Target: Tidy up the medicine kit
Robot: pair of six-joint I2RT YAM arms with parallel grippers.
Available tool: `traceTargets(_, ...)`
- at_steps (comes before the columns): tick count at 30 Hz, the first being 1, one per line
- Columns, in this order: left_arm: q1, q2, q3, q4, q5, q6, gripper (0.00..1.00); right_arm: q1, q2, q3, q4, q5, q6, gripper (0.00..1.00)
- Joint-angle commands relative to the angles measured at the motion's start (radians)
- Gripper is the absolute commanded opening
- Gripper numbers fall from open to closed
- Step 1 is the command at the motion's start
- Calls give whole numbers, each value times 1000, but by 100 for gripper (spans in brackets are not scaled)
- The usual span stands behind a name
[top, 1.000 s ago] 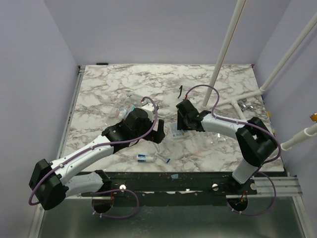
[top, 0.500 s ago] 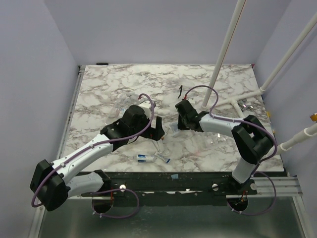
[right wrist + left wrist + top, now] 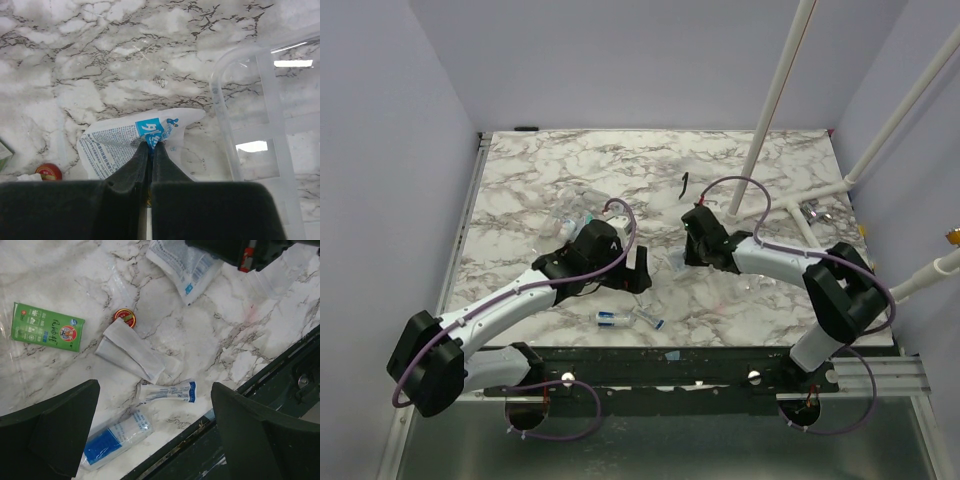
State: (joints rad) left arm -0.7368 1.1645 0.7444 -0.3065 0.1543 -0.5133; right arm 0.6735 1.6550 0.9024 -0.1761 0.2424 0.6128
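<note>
Right hand: your right hand (image 3: 150,146) is pressed together on the top edge of a white packet (image 3: 107,145) with blue print, pinching it at the blue label.
Packet: it hangs from that pinch just beside the clear box (image 3: 223,107). I cannot tell whether its lower end is off the tabletop (image 3: 620,165).
Clear box: the corner and dividers that show in the right wrist view have nothing in them. The rest of the box is out of frame.
Left hand: your left hand (image 3: 154,389) is spread wide and holds nothing, hovering above the loose items.
Loose items: a green carton (image 3: 47,332), a red tin (image 3: 125,316), folded white pads (image 3: 131,349), a small tube (image 3: 167,391) and a blue-and-white roll (image 3: 116,436) all lie on the marble, near one another.
Farther out: a small black item (image 3: 685,185) lies alone towards the back, too small to name.
Done: judging by the bare compartments, nothing looks stowed yet. Only the packet is in hand.
Left: by my reckoning almost everything. The packet must go into a compartment, then each loose piece must be picked up and sorted in.
Stage: I'd put you early, on the first item or close to it.
</note>
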Motion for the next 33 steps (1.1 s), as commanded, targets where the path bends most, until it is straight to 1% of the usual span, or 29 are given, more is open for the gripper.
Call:
traceTargets(1, 3, -4, -21, -14, -1, -43, 97, -5, -89, -8, -38, -3, -2, 1)
traceTargets(5, 2, -21, -25, -14, -6, -48, 97, -5, -144, 12, -60, -11, -8, 1)
traceTargets(9, 3, -43, -22, -8, 20, -48, 97, -5, -193, 51, -85, -15, -30, 1)
traceTargets(13, 2, -101, -14, 1, 51, -42, 97, -5, -230, 96, -58, -54, -73, 1)
traceTargets(17, 3, -181, 9, -25, 39, -33, 97, -4, -229, 171, -47, -87, -122, 1)
traceTargets(24, 3, -304, 90, -163, -46, 24, 98, 24, -157, 342, -43, -149, -206, 1)
traceTargets(28, 5, -366, 124, -235, -91, 55, 98, 51, -83, 448, -43, -190, -240, 1)
traceTargets(33, 5, -446, 142, -307, -190, 92, 98, 96, 14, 579, -44, -234, -290, 1)
